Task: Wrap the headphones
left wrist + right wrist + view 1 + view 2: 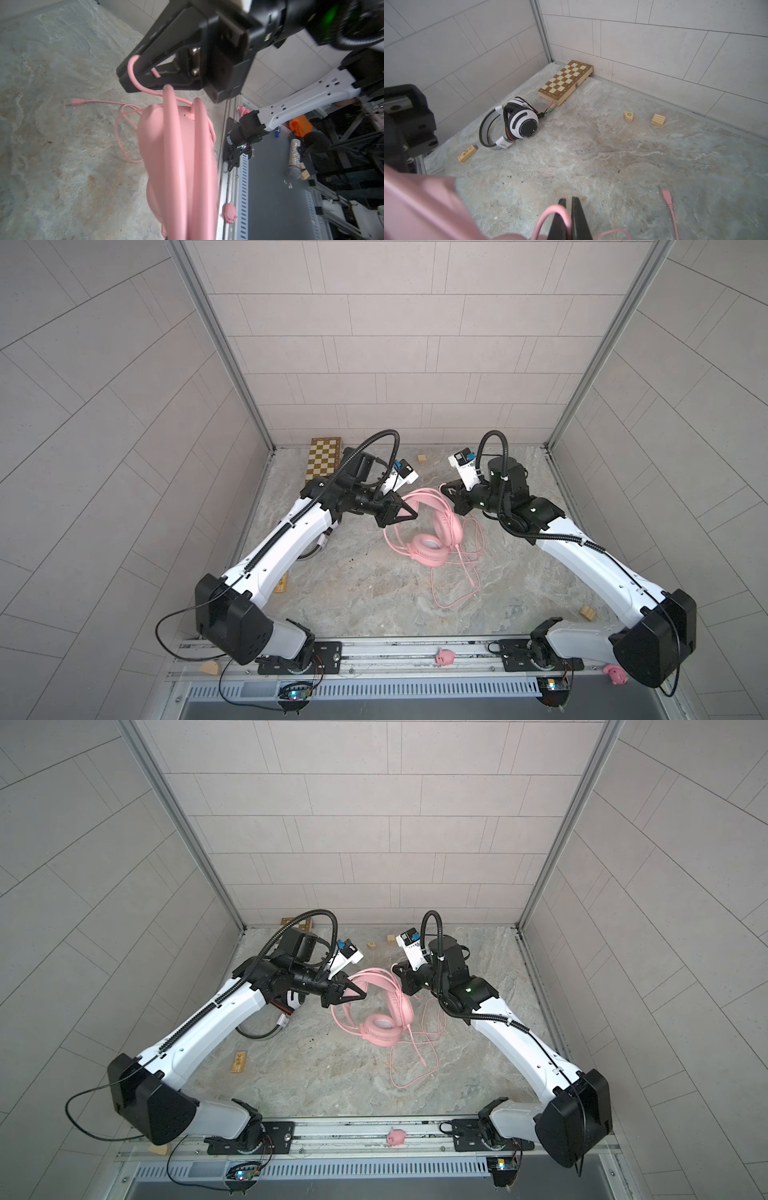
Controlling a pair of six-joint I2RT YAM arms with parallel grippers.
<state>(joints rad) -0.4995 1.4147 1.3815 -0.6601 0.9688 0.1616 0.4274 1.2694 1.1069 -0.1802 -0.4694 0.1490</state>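
The pink headphones (430, 547) (380, 1029) stand tilted mid-table, one ear cup on the table and the headband lifted. My left gripper (411, 514) (361, 994) is shut on the headband (176, 155), which hides its jaws in the left wrist view. My right gripper (444, 489) (569, 202) is shut on a loop of the pink cord (550, 209) just past the headband. The rest of the cord (453, 572) lies in loose loops toward the front, with its plug (666, 196) flat on the table. The white headphones (521, 122) lie near the left wall, mostly under my left arm (293, 1000).
A folded chessboard (566, 80) (324, 458) sits in the back left corner. Small wooden blocks (628, 116) (658, 120) lie along the back wall, one (467, 153) is by the white headset, and another (588, 612) at the front right. Pink pig toys (444, 657) sit on the front rail.
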